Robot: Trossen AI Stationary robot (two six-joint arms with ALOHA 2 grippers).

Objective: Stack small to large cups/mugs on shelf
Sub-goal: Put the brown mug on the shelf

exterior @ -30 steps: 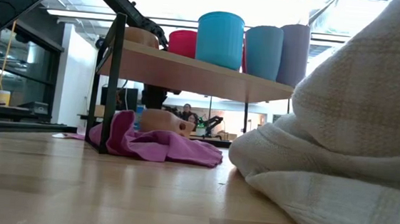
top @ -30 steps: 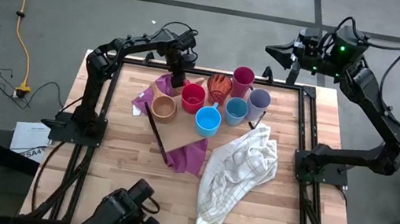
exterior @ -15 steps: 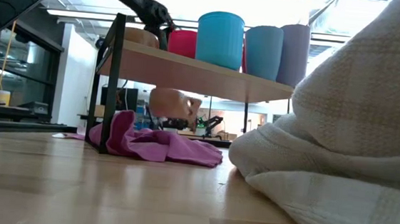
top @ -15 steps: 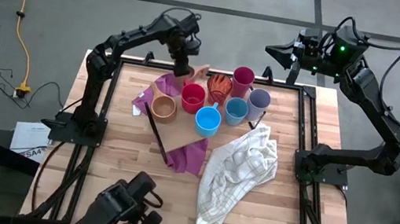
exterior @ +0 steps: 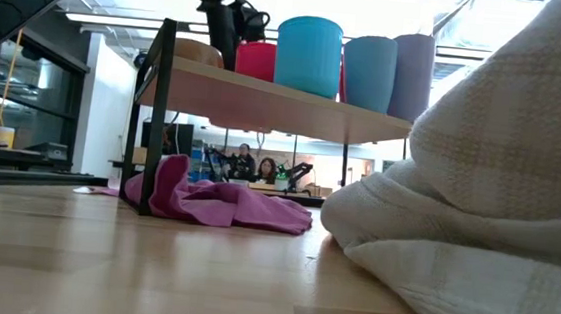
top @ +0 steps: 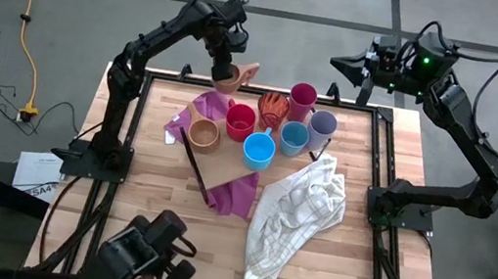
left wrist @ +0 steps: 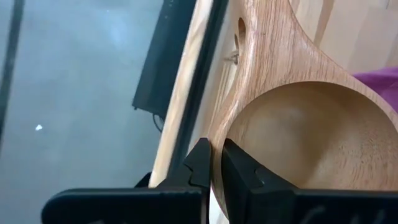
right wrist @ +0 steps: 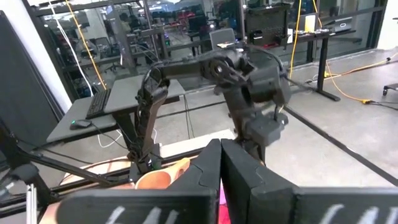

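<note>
The left gripper (top: 227,69), clamped on the rim of a tan mug (top: 231,79) held above the shelf's (top: 225,168) far edge, should lower it level into the matching mug (top: 203,135); the right gripper (right wrist: 220,163) waits closed.

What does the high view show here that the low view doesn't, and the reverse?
Only the high view shows the left claw shut on the tan handled mug, lifted by the shelf's far edge, and the right claw parked beyond the table's far right corner. It also shows an orange cup and the magenta tumbler.

Only the low view shows the purple cloth lying under the shelf, and people in the room behind.

Both show a second tan mug, the red mug, two blue cups, the lavender tumbler and the white towel.
</note>
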